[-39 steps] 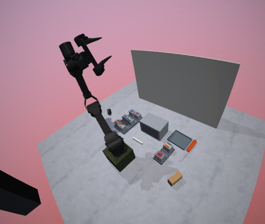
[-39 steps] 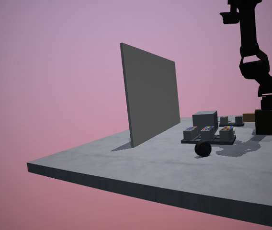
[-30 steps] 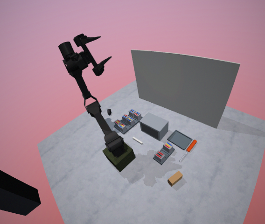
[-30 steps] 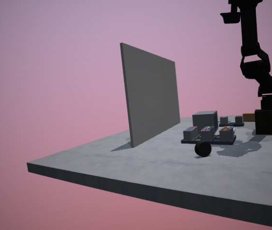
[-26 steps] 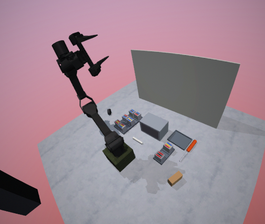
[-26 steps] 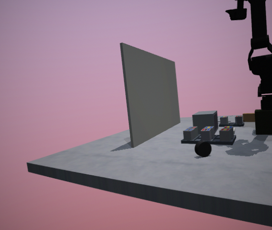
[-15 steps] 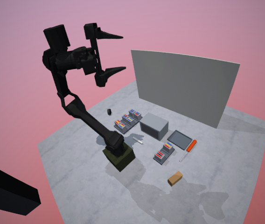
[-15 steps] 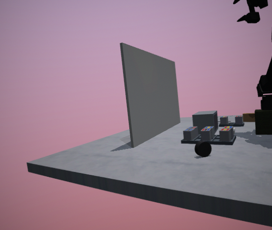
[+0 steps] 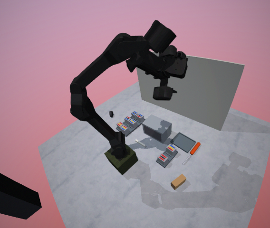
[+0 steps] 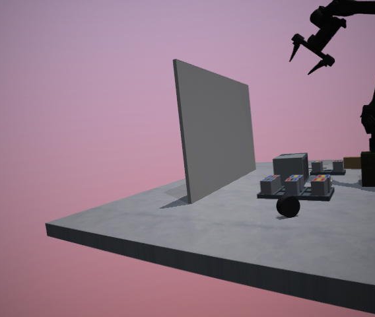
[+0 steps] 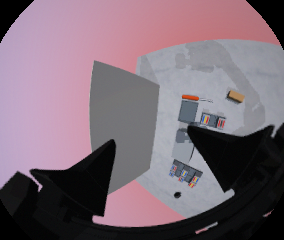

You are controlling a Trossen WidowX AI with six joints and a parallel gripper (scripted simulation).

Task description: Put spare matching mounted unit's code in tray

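My gripper (image 10: 299, 67) (image 11: 151, 136) is open and empty, high above the table. The tray (image 9: 183, 142) (image 11: 188, 111) is dark, shallow and empty. A grey box (image 9: 152, 122) (image 10: 288, 167) (image 11: 182, 151) with a dark front stands beside it; it may be the mounted unit's housing. No code on its back is readable. Several grey spares with coloured stripes stand on a dark rack (image 9: 139, 123) (image 10: 295, 197). A red-striped block (image 9: 162, 157) (image 11: 221, 122) and a block with blue, yellow and red stripes (image 9: 171, 147) (image 11: 205, 119) stand on a smaller rack (image 10: 327, 172).
A large grey panel (image 9: 204, 90) (image 10: 214, 129) (image 11: 124, 120) stands upright behind the box. An orange-handled screwdriver (image 9: 195, 148) (image 11: 190, 97) lies beside the tray. A tan block (image 9: 178, 181) (image 11: 236, 96), a white stick (image 9: 140, 143) and a black disc (image 9: 110, 113) (image 10: 288, 206) are on the table.
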